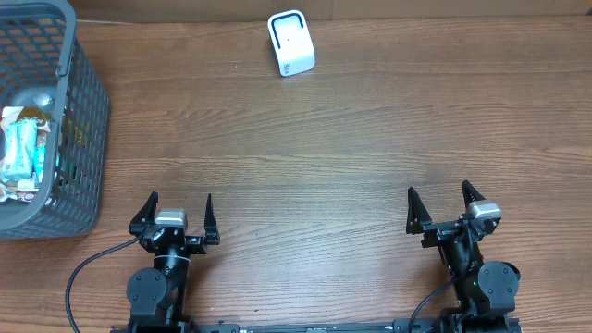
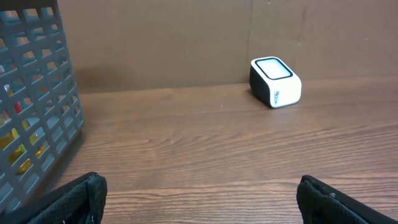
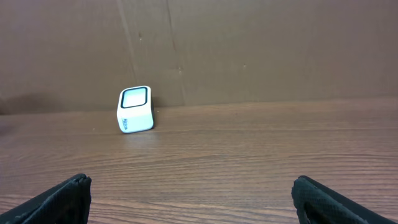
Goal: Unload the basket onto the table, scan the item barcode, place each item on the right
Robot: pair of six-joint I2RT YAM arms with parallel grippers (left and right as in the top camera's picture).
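Observation:
A small white barcode scanner (image 1: 290,43) with a dark window stands at the far middle of the wooden table; it also shows in the left wrist view (image 2: 275,82) and the right wrist view (image 3: 135,109). Packaged items (image 1: 23,148) lie inside the grey basket (image 1: 79,129) at the far left. My left gripper (image 1: 179,209) rests open near the front edge, left of centre, holding nothing. My right gripper (image 1: 439,204) is open too, at the front right, with bare wood between its fingers.
The basket's mesh wall (image 2: 37,99) stands close on the left of my left gripper. A brown board wall (image 3: 249,50) backs the table behind the scanner.

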